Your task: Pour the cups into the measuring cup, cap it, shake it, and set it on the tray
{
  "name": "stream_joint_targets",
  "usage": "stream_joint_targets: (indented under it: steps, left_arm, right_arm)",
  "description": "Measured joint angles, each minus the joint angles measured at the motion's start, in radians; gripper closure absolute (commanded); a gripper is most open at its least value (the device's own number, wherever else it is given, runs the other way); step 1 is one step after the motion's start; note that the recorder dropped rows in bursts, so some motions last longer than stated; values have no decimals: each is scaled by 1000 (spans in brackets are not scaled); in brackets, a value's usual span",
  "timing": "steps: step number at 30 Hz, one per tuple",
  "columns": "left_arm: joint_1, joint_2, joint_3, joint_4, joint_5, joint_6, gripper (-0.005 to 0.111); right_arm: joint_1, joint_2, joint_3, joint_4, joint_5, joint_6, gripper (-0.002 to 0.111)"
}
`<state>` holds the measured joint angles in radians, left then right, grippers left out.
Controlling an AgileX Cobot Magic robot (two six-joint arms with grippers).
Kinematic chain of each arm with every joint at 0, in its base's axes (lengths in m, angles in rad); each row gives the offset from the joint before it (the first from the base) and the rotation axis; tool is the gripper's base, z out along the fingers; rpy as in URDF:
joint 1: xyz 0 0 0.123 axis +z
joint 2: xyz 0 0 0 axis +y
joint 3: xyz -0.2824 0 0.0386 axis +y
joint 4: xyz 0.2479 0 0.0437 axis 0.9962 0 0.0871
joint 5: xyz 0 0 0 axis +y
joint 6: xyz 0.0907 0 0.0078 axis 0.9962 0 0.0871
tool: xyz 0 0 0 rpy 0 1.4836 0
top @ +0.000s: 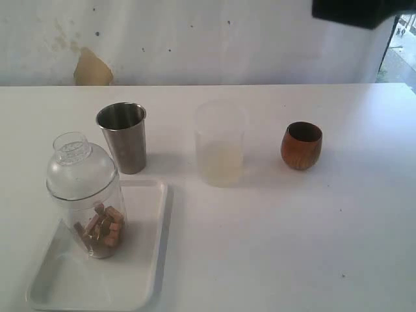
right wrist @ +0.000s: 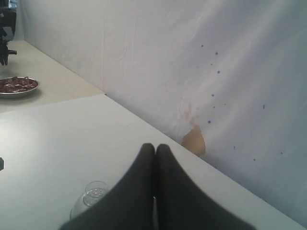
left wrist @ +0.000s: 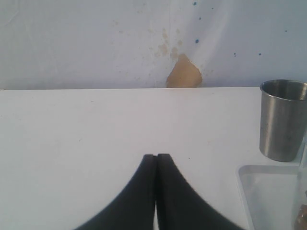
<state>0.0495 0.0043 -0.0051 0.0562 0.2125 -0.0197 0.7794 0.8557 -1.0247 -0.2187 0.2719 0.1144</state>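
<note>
The clear measuring cup (top: pixel 88 208) stands upright on the white tray (top: pixel 140 266) at the front left. Its clear dome cap (top: pixel 78 166) is on, and brown chunks lie in its bottom. Just behind the tray stands the steel tumbler (top: pixel 122 136), and the brown wooden cup (top: pixel 301 145) stands to the right. My left gripper (left wrist: pixel 157 155) is shut and empty over bare table, with the tumbler (left wrist: pixel 283 120) and a tray corner (left wrist: pixel 268 191) off to one side. My right gripper (right wrist: pixel 155 146) is shut and empty too, high up, with the cap's top (right wrist: pixel 91 196) beside it.
A frosted milky cup (top: pixel 221 153) stands mid-table between the tumbler and the wooden cup. A dark part of an arm (top: pixel 354 12) shows at the top right. A white wall with a tan patch (top: pixel 92 68) runs behind the table. A metal dish (right wrist: pixel 17 86) sits on a far surface.
</note>
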Motion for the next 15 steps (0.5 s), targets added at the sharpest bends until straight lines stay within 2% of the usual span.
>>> stream_joint_targets:
  steps: [7,15]
  left_arm:
    - [0,0,0,0,0,0,106]
    - [0,0,0,0,0,0,106]
  right_arm:
    - [0,-14,15,34,10,0,108]
    - [0,-158,162,77,1,0,108]
